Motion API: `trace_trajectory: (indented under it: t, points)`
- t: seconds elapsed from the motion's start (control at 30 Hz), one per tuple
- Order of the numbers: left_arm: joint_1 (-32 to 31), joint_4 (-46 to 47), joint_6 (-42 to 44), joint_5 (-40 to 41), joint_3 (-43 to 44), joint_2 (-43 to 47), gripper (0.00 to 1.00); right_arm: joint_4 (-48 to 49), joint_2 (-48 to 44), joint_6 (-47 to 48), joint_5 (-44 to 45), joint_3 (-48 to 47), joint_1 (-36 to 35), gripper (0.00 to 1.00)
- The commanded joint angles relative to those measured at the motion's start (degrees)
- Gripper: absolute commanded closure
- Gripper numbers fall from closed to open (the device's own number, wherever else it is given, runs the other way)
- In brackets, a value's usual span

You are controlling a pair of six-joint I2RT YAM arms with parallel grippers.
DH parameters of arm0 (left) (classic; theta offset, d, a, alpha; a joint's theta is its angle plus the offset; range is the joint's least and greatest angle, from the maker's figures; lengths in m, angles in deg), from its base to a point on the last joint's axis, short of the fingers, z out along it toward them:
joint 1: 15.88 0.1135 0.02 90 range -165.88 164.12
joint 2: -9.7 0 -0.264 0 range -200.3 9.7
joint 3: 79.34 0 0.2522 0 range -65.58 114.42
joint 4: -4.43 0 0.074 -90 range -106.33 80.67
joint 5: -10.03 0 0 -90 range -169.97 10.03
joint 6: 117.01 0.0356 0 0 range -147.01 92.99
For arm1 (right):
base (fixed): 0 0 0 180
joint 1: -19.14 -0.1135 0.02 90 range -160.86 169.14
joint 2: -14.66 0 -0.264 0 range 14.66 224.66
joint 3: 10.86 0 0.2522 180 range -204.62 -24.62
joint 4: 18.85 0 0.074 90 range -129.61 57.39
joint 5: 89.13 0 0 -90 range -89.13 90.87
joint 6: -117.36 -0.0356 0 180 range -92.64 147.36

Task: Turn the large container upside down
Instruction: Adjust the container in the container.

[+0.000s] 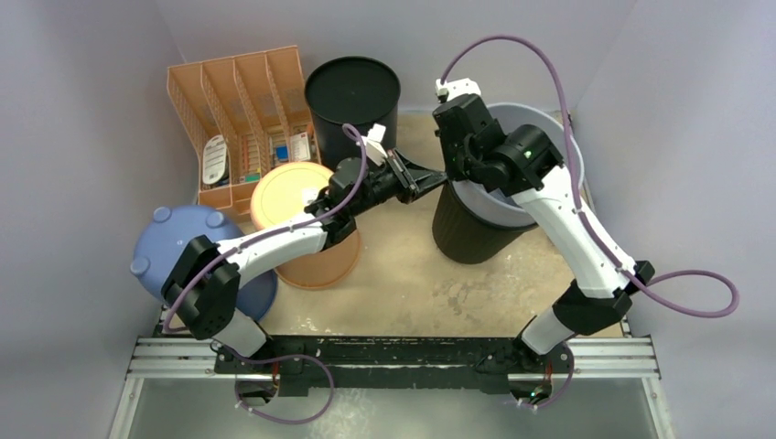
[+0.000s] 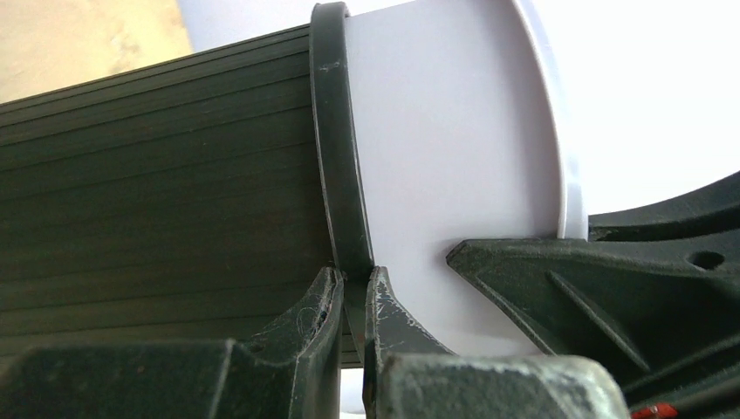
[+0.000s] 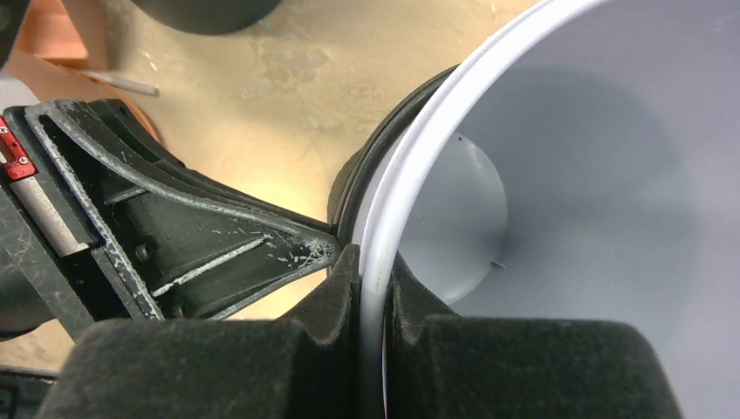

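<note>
While the left gripper [image 2: 353, 286] has its fingers pinched tight on the dark rim of the black ribbed bin [image 2: 157, 175], the right gripper [image 3: 373, 272] is clamped on the pale rim of the grey container [image 3: 593, 175] nested inside it, so each rim sits right between the fingertips.

From above, the right arm [image 1: 567, 219] covers much of the mouth of the large container [image 1: 471, 240] — the rim's left stretch is hidden beneath it. The left arm [image 1: 274, 242] crosses the orange bucket [image 1: 320, 265], hiding part of its top. Items in the orange organizer [image 1: 240, 91] are too small to name. Both wrist views crop the container at their edges.
</note>
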Motion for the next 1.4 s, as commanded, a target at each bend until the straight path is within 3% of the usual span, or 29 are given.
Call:
trace_trajectory:
  t: [0.0, 0.23, 0.43, 0.5, 0.57, 0.7, 0.83, 0.97, 1.17, 1.37]
  points:
    - [1.76, -25.96, 9.75, 6.69, -4.41, -6.20, 1.00, 13.78, -7.72, 0.76, 1.53, 2.96, -0.89, 1.00]
    - [1.85, -31.12, 13.91, 9.59, -0.94, -1.88, 1.00, 17.13, -5.28, 1.58, -2.26, 7.38, 1.55, 1.00]
    - [2.25, -36.94, 17.18, 14.27, 2.30, 3.46, 0.70, 17.22, -3.18, 3.29, -4.48, 6.13, 3.12, 0.97]
    - [2.37, -38.92, 18.47, 15.10, 3.56, 4.96, 0.62, 16.78, -2.42, 3.37, -5.16, 5.00, 3.13, 0.74]
    - [2.60, -40.60, 19.64, 15.50, 4.65, 6.43, 0.55, 16.15, -1.84, 3.68, -5.63, 3.18, 3.06, 0.42]
    - [2.98, -43.90, 22.21, 17.58, 6.79, 9.38, 0.47, 14.79, -1.70, 3.76, -5.63, -1.36, 3.16, 0.16]
    - [3.30, -47.81, 25.96, 21.58, 10.32, 12.45, 0.43, 13.40, -2.70, 3.46, -2.50, -5.27, 4.36, 0.11]
    - [3.27, -47.80, 30.80, 23.47, 15.70, 15.77, 0.41, 15.50, -7.40, 3.10, -2.70, -1.81, 15.53, 0.10]
    - [1.44, -48.70, 42.14, 15.80, 30.18, 13.52, 0.35, 17.81, -9.86, 3.50, -9.97, 2.81, 33.52, 0.09]
    - [-4.29, -51.41, 49.31, 11.90, 42.93, 5.83, 0.31, 24.99, -15.18, 1.95, -26.72, 13.20, 50.33, 0.09]
